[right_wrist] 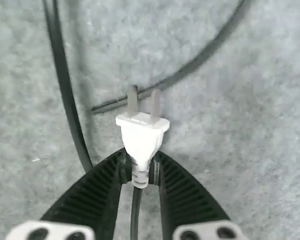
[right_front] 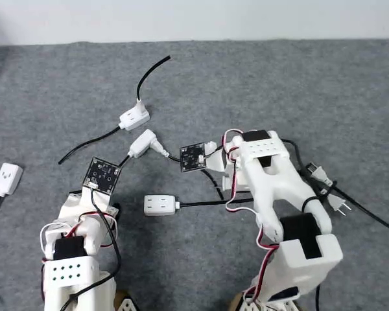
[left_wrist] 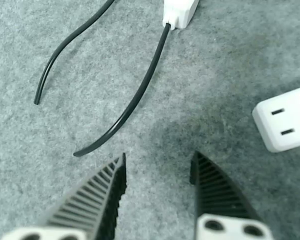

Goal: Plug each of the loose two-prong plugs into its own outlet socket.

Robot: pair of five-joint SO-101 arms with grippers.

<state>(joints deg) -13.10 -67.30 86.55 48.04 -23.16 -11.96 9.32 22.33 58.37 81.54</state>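
Note:
My right gripper [right_wrist: 139,156] is shut on the neck of a white two-prong plug [right_wrist: 142,131]. The prongs point away from the gripper, just above the grey carpet, and the plug's black cord runs back between the fingers. My left gripper [left_wrist: 159,157] is open over bare carpet with nothing in it. A white outlet socket [left_wrist: 282,125] with two slots lies off to one side of it, and it is the same white outlet socket [right_front: 160,205] seen between the two arms. Two loose plugs [right_front: 318,172] [right_front: 340,206] lie beside the right arm [right_front: 272,175].
Two white connector pairs [right_front: 134,118] [right_front: 144,144] with black cords lie ahead of the arms. Another white outlet [right_front: 8,178] sits at the far left. A loose black cord end [left_wrist: 77,151] lies just ahead of the left gripper. Black cords [right_wrist: 65,90] cross the carpet under the held plug.

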